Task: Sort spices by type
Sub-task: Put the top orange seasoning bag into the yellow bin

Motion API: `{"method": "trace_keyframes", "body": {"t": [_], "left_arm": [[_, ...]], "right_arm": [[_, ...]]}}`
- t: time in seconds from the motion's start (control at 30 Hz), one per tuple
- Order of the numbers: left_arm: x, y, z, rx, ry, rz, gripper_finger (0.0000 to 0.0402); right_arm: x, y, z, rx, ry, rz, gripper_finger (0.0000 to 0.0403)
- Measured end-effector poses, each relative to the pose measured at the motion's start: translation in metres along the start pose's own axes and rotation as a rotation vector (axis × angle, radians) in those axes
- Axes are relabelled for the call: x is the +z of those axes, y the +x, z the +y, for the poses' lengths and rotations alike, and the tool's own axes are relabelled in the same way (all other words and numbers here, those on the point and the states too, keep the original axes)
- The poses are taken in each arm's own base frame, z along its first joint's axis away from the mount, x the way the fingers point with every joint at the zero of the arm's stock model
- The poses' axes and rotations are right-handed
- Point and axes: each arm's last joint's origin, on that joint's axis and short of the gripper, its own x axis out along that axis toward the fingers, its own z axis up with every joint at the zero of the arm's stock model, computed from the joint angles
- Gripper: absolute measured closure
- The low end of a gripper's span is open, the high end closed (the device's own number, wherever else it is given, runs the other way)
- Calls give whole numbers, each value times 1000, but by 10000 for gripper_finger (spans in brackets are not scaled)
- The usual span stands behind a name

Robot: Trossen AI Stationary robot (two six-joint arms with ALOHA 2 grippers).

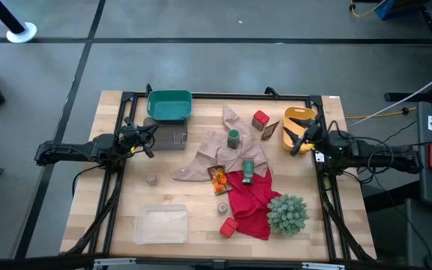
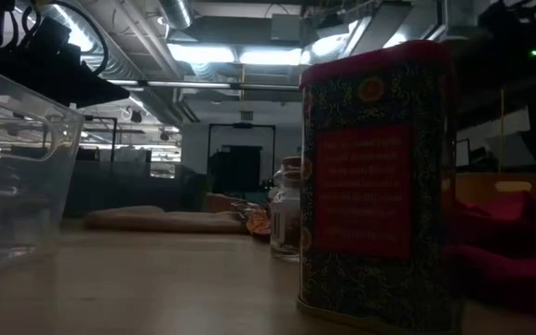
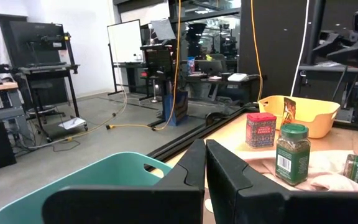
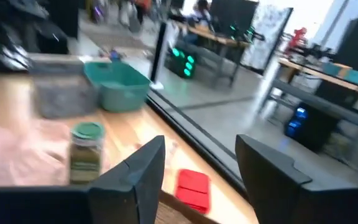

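Two red tins show in the high view, one (image 1: 260,120) at the far middle and one (image 1: 228,226) near the front, which stands large in the low view (image 2: 380,186). One dark-green jar (image 1: 233,138) stands upright on a beige cloth (image 1: 208,154). Another (image 1: 247,171) lies on its side at the red cloth's edge. Two small round pots (image 1: 151,179) (image 1: 222,207) and an orange packet (image 1: 217,178) rest on the table. My left gripper (image 1: 150,139) (image 3: 205,163) is shut and empty beside the grey container. My right gripper (image 1: 298,141) (image 4: 201,168) is open and empty high above the yellow bin.
A teal bin (image 1: 169,105) and a grey container (image 1: 172,137) stand at the far left, a yellow bin (image 1: 298,118) at the far right, and a clear container (image 1: 160,225) at the near left. A red cloth (image 1: 250,201) and a spiky green plant (image 1: 287,214) lie at the near right.
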Motion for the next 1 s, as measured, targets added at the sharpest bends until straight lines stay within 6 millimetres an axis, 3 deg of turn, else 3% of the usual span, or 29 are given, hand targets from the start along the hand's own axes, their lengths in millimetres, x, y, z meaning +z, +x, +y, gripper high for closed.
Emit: {"method": "trace_keyframes", "body": {"t": [0.4, 0.77, 1.0], "left_arm": [[0, 0, 0, 0, -12, 0, 402], [0, 0, 0, -1, -28, 2, 402], [0, 0, 0, -1, -30, 2, 402]], "right_arm": [[36, 41, -4, -67, -242, 393, 214], [18, 104, -24, 100, -300, 772, 214], [16, 129, -32, 155, -339, 931, 214]]}}
